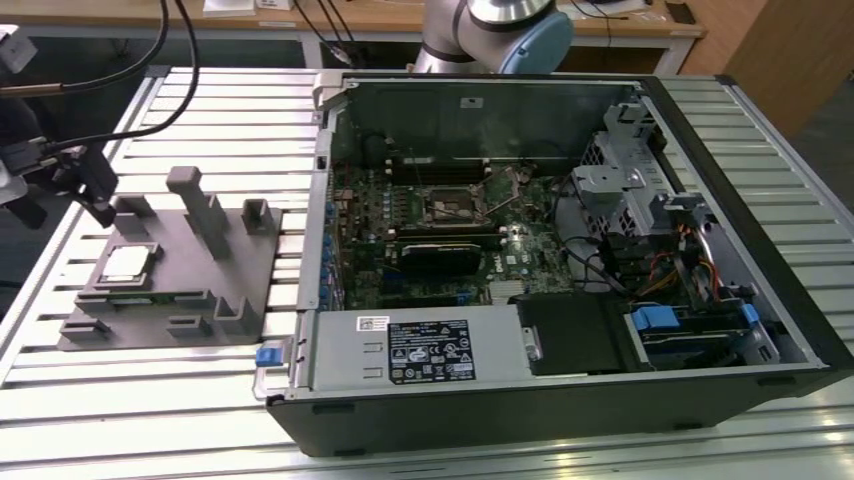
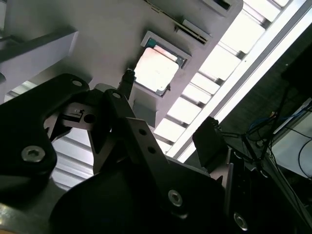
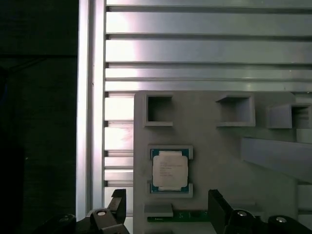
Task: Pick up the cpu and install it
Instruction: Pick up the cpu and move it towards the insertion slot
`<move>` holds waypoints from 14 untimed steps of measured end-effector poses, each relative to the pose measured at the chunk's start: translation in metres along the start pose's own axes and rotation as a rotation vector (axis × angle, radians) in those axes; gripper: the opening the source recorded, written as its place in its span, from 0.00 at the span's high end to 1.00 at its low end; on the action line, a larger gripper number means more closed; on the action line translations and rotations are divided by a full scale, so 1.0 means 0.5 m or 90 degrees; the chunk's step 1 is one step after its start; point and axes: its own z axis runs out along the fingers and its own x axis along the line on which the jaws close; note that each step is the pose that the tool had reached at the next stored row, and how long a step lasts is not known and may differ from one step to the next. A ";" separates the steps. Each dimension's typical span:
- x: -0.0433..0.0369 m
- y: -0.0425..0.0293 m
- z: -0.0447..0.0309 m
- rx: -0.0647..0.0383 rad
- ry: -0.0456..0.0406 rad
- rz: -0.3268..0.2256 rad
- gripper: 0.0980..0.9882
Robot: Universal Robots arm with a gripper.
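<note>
- Grey plastic fixture [image 1: 180,285] lay on the slatted metal table [image 1: 160,400] in the exterior view, to the exterior view's left of the open computer case [image 1: 561,250]. The cpu [image 1: 127,265] rested flat in the fixture, and the gripper [image 1: 83,185] hovered near it without touching.
- First wrist view: the cpu [image 3: 169,170] sat in its square recess, and the gripper [image 3: 166,200] was spread wide, its fingers [image 3: 117,204] apart and holding nothing.
- Second wrist view: the gripper [image 2: 167,102] again stood wide open and empty, clear of the cpu [image 2: 157,72].
</note>
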 end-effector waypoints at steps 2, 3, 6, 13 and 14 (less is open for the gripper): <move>-0.002 0.000 0.006 0.000 0.0000 0.000 0.26; -0.002 0.000 0.009 0.000 0.0001 0.000 0.26; -0.002 -0.001 0.013 0.000 0.0003 0.000 0.26; -0.002 -0.001 0.020 0.000 0.0002 0.000 0.26; -0.002 -0.001 0.021 0.000 0.0002 0.000 0.26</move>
